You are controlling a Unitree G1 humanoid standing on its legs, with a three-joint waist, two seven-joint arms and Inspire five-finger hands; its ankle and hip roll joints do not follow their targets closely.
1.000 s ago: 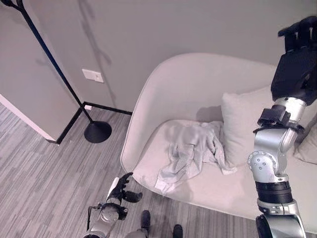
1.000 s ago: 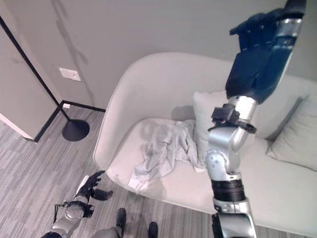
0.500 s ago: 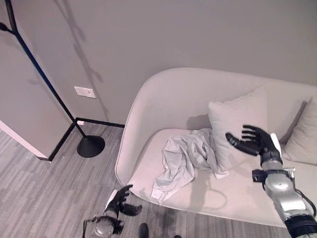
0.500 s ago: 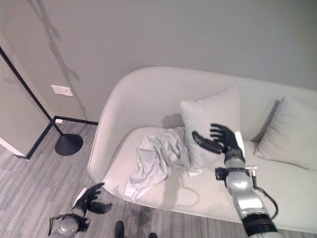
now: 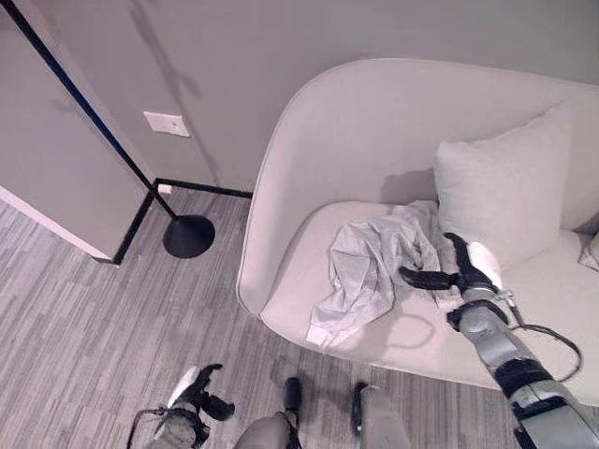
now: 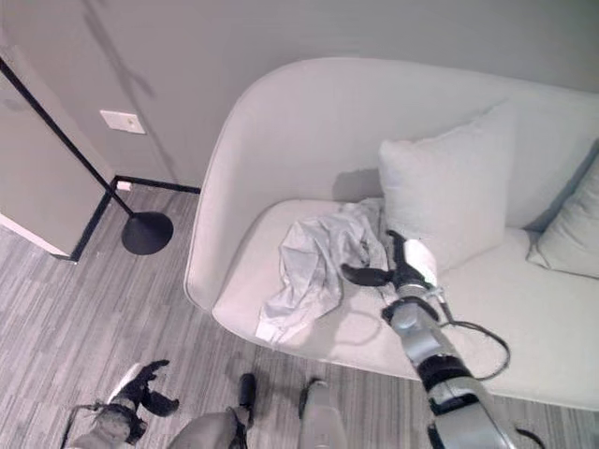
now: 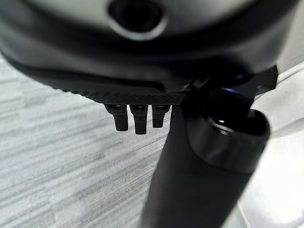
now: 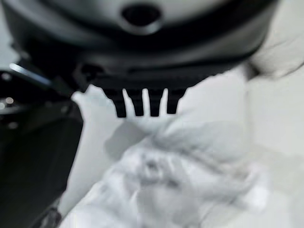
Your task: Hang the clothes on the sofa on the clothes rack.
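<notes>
A crumpled pale grey garment [image 5: 374, 267] lies on the seat of the light sofa [image 5: 356, 140], beside a cushion [image 5: 501, 192]. My right hand [image 5: 459, 273] hovers open at the garment's right edge, thumb stretched over the cloth and fingers straight. In the right wrist view the garment [image 8: 180, 180] lies just past the fingertips [image 8: 142, 107]. The clothes rack's black pole [image 5: 84, 108] slants down to its round base [image 5: 189, 235] on the floor, left of the sofa. My left hand [image 5: 197, 395] hangs low over the floor with relaxed fingers, holding nothing.
A second cushion [image 6: 571, 224] rests at the sofa's right end. A wall socket [image 5: 167, 123] sits on the grey wall behind the rack. A pale wall panel [image 5: 47, 178] stands at the left. Striped grey floor [image 5: 84, 318] spreads in front of the sofa.
The camera has shifted. My right hand came down from in front of the cushion to the garment's right edge. My left hand stays low by the floor.
</notes>
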